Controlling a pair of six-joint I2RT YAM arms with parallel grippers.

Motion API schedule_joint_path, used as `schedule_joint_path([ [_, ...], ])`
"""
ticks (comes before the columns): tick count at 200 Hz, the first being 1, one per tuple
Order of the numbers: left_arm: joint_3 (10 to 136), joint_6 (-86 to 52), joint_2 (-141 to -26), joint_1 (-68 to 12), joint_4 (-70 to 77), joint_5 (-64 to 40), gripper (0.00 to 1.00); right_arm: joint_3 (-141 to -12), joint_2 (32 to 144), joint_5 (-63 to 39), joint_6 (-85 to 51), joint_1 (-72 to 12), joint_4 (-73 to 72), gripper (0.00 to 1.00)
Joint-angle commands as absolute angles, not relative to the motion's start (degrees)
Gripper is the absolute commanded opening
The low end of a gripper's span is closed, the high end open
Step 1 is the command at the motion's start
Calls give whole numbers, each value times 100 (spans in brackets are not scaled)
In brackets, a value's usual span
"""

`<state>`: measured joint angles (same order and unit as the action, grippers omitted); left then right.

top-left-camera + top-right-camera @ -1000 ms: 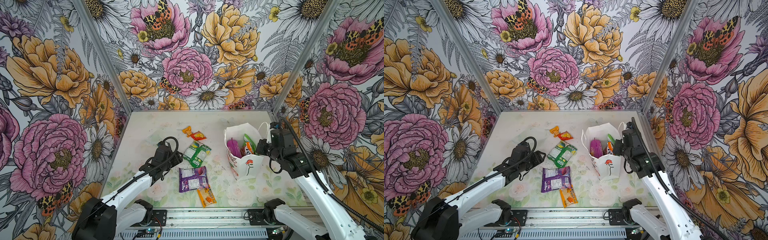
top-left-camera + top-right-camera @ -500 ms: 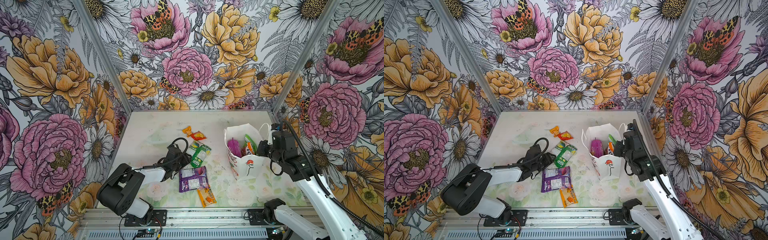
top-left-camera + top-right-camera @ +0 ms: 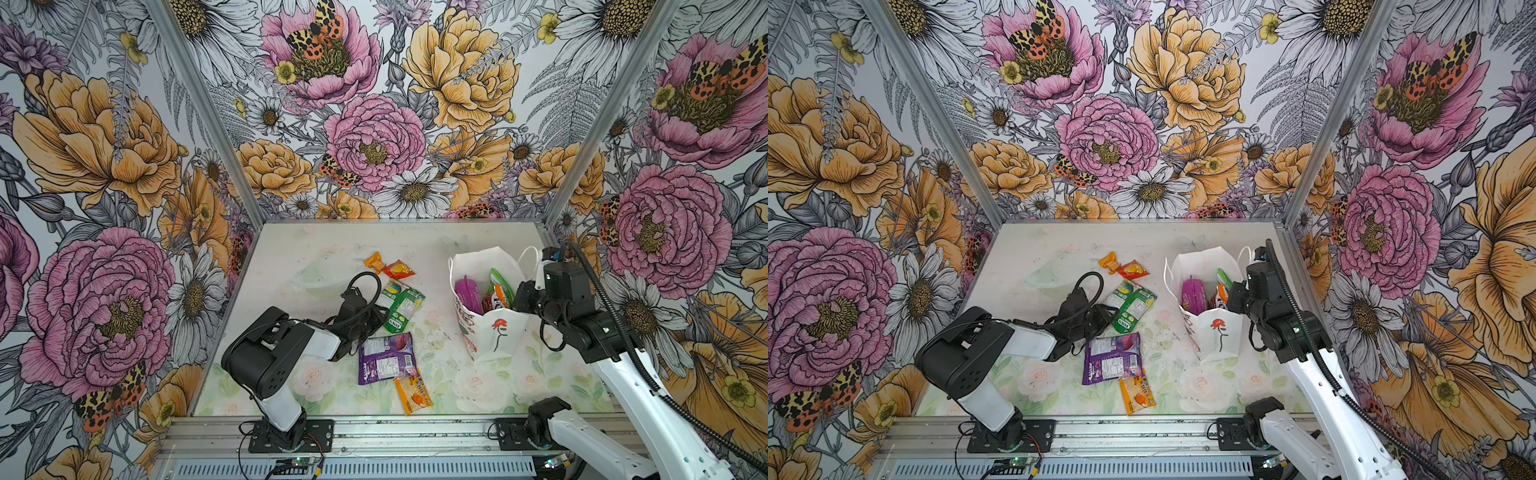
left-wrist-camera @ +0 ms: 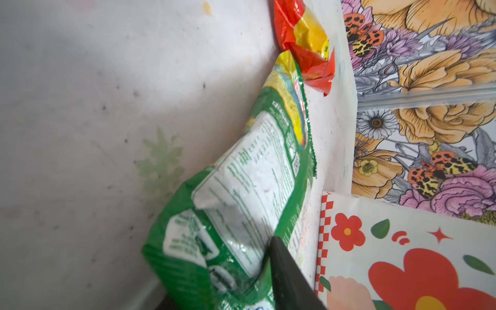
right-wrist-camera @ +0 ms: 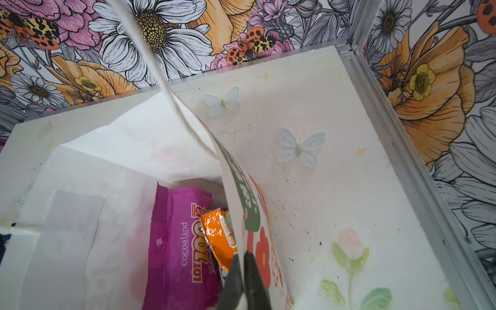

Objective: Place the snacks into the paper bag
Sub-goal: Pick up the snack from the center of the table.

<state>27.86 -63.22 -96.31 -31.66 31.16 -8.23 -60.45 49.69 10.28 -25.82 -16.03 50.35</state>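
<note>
Floral wallpaper closes in three sides of a pale table printed with faint flowers. The paper bag stands upright toward the table's right side, mouth open, in both top views. The right gripper is pinched tight on the rim of the bag wall facing its own arm, with the paper between the two dark fingers and no gap showing. Inside the bag stand a magenta pouch and an orange packet. A top view also shows a green packet poking up at the far side.

The left gripper sits low at the middle of the table, at the near end of the green-white packet. In the left wrist view one dark finger lies on that packet's crumpled end. The other finger is hidden, so I cannot tell whether the jaws are clamped on it or only touching. The packet lies on the table, apart from the bag.

Just past its far end lies a red and yellow sachet, with a small orange sachet beside it. Nearer the front edge a purple pouch lies flat — a long orange packet touches its front corner.
</note>
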Motion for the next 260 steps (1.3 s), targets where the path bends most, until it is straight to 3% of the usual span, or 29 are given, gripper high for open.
schedule_joint_path([
  [1,2765,-6290,-9738,-3182,3062,-872,28,-6064,4853,1079,-2589,-1562,4623,0],
  [31,2703,-6278,-9657,-3182,3066,-803,17,-6060,4847,1097,-2591,-1547,4614,0],
  [129,2408,-5970,-8589,-3155,2877,-563,1,-6064,4815,1104,-2550,-1554,4614,0],
  [204,3322,-4863,-6034,-3087,-245,-230,0,-6106,4957,912,-2463,-1571,4621,0],
  [260,4139,-4559,-5233,-2751,-1488,-633,0,-6184,5126,814,-2373,-1775,4632,0],
])
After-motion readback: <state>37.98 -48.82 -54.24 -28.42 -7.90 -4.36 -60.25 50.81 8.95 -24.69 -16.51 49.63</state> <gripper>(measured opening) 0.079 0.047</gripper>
